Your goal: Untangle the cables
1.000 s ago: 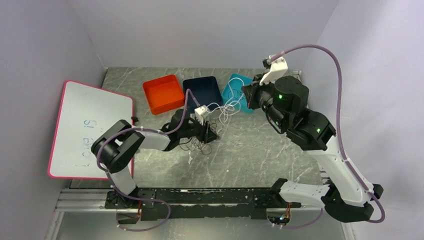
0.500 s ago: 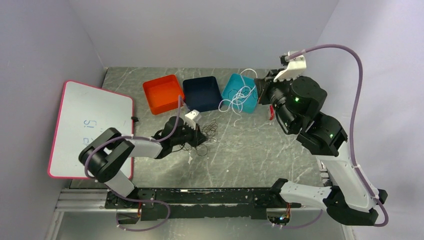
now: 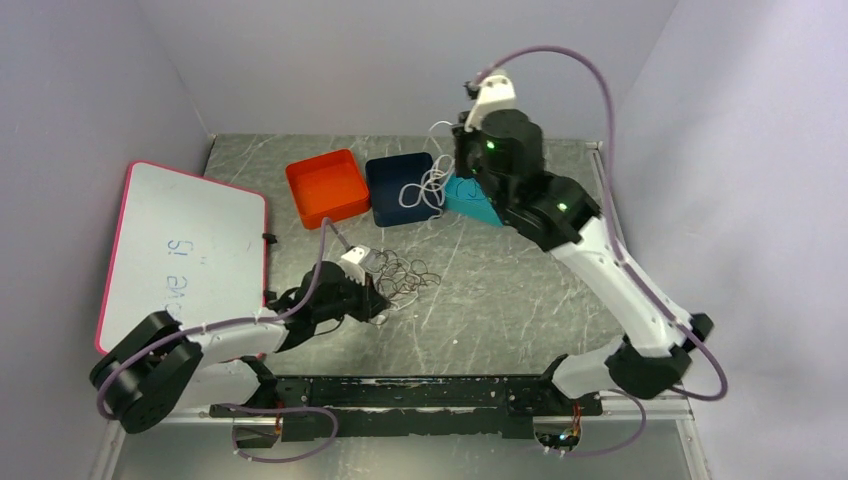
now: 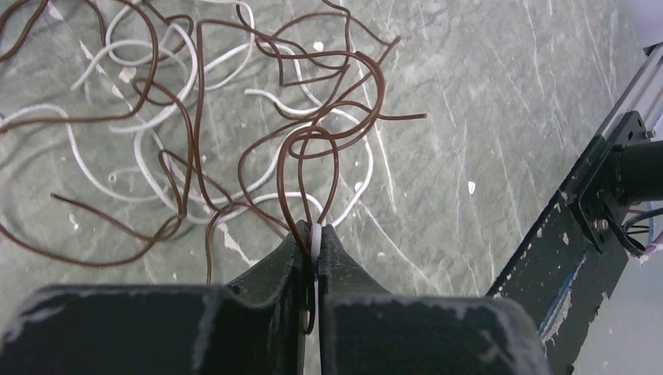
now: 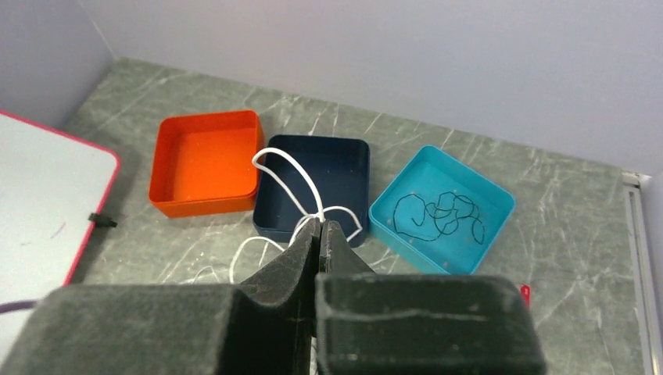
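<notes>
Far left: pink-framed whiteboard [image 3: 185, 250], flat on the gray marbled counter [image 3: 520, 300]. Next, left end effector [image 4: 315, 232], low over the counter, clamped on a loop of brown cable [image 3: 405, 275], with a white strand [image 4: 316, 241] caught in the same pinch. Rest of that tangle sprawled on the counter just ahead of the fingertips. Further back, in a row: orange bin [image 5: 205, 205], navy bin [image 5: 313, 141], teal bin [image 5: 492, 205] with a black cable [image 5: 442, 215] coiled inside. Above the navy bin, right end effector [image 5: 318, 226], pinched on a white cable [image 3: 425, 185], loops dangling toward that bin.
</notes>
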Controlling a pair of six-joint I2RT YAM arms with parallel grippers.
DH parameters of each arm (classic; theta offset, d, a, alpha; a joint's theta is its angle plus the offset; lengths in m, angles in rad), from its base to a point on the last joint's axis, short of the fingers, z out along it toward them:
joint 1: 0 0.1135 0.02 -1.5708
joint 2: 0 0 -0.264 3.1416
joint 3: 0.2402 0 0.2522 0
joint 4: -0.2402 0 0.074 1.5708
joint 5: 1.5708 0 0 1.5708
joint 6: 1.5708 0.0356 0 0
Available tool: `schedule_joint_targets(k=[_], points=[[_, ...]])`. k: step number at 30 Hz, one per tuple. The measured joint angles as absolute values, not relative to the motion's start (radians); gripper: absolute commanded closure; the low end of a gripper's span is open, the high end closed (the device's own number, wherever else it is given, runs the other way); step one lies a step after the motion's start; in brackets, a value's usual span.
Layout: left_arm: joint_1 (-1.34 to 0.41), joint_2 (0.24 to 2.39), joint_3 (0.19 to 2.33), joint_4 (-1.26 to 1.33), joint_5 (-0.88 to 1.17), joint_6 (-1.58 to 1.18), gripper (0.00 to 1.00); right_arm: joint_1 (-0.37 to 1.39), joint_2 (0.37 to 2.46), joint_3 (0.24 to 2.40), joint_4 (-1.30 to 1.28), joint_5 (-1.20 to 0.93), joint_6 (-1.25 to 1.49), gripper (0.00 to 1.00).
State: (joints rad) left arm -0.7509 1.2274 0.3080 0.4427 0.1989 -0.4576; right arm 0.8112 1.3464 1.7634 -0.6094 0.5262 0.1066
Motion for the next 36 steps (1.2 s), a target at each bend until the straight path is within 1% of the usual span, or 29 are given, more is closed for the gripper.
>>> schedule_joint_targets(k=[2, 3, 5, 10, 13, 16, 19, 27, 31, 36], points=[[-0.761, 1.186, 0.294, 0.411, 0.186, -0.466, 0.92, 0.802, 1.407, 1.774, -0.595, 0.5, 0.099, 1.0], [-0.765, 1.165, 0.284, 0.395, 0.178, -0.47, 0.9, 0.795, 1.436, 1.782, -0.587, 0.485, 0.095, 1.0], [-0.771, 1.128, 0.266, 0.361, 0.161, -0.485, 0.79, 0.779, 1.484, 1.801, -0.572, 0.459, 0.088, 1.0], [-0.776, 1.066, 0.251, 0.27, 0.102, -0.53, 0.61, 0.699, 1.576, 1.843, -0.5, 0.355, 0.093, 1.0], [-0.776, 1.042, 0.251, 0.226, 0.069, -0.55, 0.48, 0.652, 1.618, 1.851, -0.452, 0.304, 0.099, 1.0], [-0.776, 1.018, 0.255, 0.17, 0.037, -0.562, 0.39, 0.617, 1.668, 1.863, -0.412, 0.263, 0.101, 1.0], [-0.776, 0.987, 0.279, 0.102, 0.007, -0.562, 0.36, 0.604, 1.721, 1.875, -0.384, 0.227, 0.099, 1.0], [-0.776, 0.864, 0.363, -0.048, -0.083, -0.566, 0.34, 0.581, 1.866, 1.923, -0.35, 0.164, 0.089, 1.0], [-0.776, 0.823, 0.4, -0.115, -0.142, -0.569, 0.34, 0.567, 1.921, 1.924, -0.342, 0.147, 0.089, 1.0], [-0.776, 0.831, 0.444, -0.16, -0.183, -0.568, 0.35, 0.562, 1.985, 1.919, -0.34, 0.143, 0.089, 1.0]])
